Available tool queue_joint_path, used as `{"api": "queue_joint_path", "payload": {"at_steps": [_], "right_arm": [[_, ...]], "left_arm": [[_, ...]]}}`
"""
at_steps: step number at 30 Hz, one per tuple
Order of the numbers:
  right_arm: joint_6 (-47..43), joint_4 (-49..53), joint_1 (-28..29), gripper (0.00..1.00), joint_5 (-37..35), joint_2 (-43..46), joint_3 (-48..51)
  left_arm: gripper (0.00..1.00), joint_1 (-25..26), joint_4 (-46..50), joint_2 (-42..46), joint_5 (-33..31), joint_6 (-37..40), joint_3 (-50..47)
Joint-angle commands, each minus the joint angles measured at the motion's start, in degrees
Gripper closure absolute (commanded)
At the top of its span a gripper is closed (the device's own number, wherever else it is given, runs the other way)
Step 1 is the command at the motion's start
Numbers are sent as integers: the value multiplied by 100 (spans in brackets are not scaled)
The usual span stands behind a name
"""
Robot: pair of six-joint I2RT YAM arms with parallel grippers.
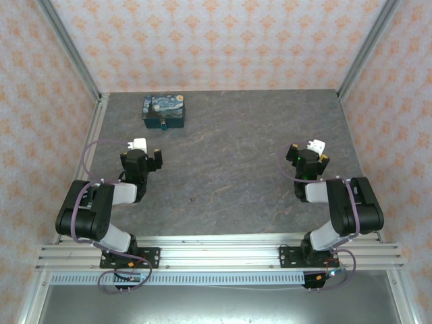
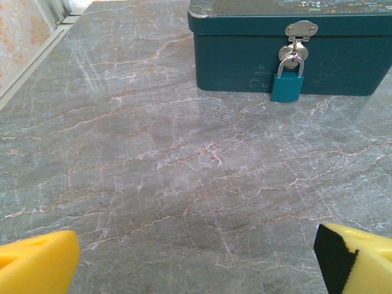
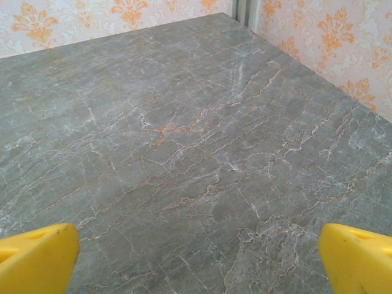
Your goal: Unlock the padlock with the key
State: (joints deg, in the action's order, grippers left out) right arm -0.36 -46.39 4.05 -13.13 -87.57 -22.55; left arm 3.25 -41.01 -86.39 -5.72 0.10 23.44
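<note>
Marble tabletop bears a box with padlock hanging; left claw and right claw spread

Teal-blue padlock, silver at the shackle, on a dark teal box with a lid of swirling blue and yellow. Grey marble table, veined white and rust. Cream walls with orange florets. Yellow pads tip my left gripper and right gripper.

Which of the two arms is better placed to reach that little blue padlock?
The left. The padlock hangs on the front of the box, ahead and to the right of the open left gripper. The right gripper sits across the table, pointed at the far right corner.
</note>
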Motion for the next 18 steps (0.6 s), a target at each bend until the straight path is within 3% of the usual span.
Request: {"api": "queue_joint_path", "payload": {"at_steps": [1, 4, 9, 14, 18], "right_arm": [[-122, 981, -32, 0, 78, 499, -492], [192, 3052, -37, 0, 29, 982, -1623], [1334, 4556, 9, 12, 654, 436, -3295], [2127, 5443, 533, 15, 658, -1068, -5029], [2520, 5874, 989, 15, 891, -2288, -6383]], "left_arm": [[0, -52, -39, 81, -1, 61, 154], [0, -57, 699, 293, -373, -112, 501], [0, -138, 3995, 5, -815, -767, 2803], [0, -484, 5311, -893, 148, -1405, 4886], [0, -834, 6398, -2227, 1032, -1870, 6998]]}}
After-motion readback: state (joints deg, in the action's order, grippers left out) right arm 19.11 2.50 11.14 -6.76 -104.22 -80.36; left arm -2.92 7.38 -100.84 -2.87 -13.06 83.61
